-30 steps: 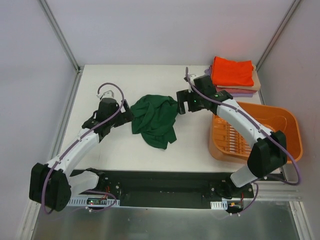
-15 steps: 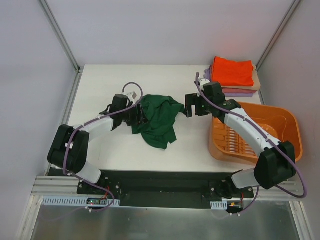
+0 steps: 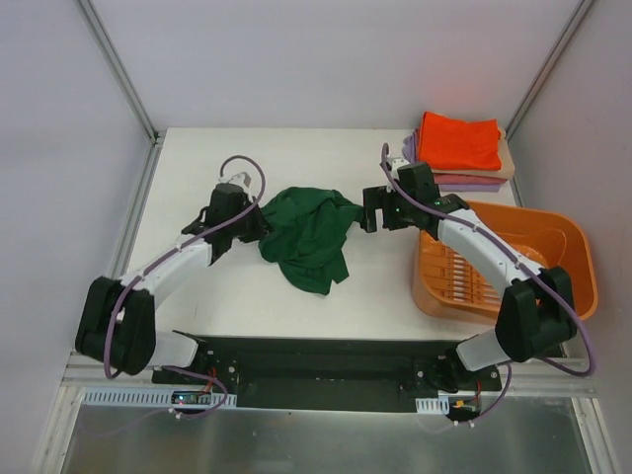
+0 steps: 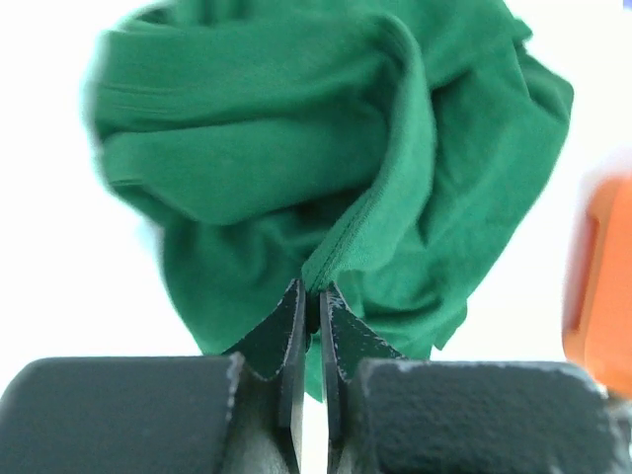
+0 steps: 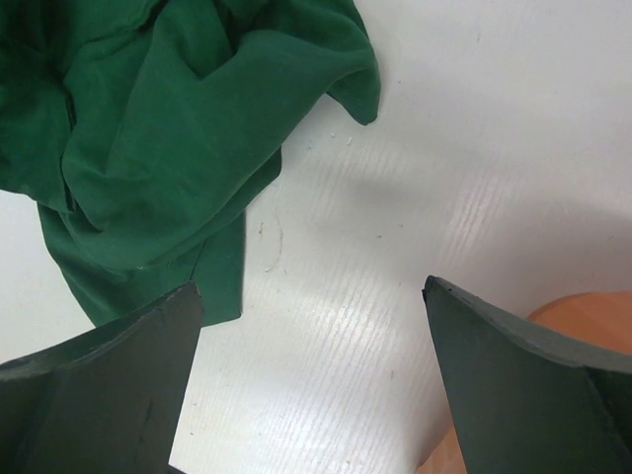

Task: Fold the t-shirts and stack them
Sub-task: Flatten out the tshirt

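A dark green t-shirt (image 3: 311,237) lies crumpled in the middle of the white table (image 3: 247,158). My left gripper (image 3: 259,225) is at its left edge. In the left wrist view that gripper (image 4: 311,293) is shut on a hemmed fold of the green t-shirt (image 4: 296,148). My right gripper (image 3: 361,212) hovers just right of the shirt, open. In the right wrist view its fingers (image 5: 311,286) frame bare table, with the green t-shirt (image 5: 148,128) at upper left. Folded orange (image 3: 459,140), tan (image 3: 506,163) and lavender (image 3: 464,182) t-shirts are stacked at the back right.
An orange plastic basket (image 3: 568,257) stands at the right edge of the table, under the right arm's forearm, and shows as an orange corner (image 5: 583,316) in the right wrist view. Grey walls enclose the table on three sides.
My left gripper came in to the shirt's left edge and shut on a fold of it. My right gripper drew back slightly to the right, off the shirt, still open.
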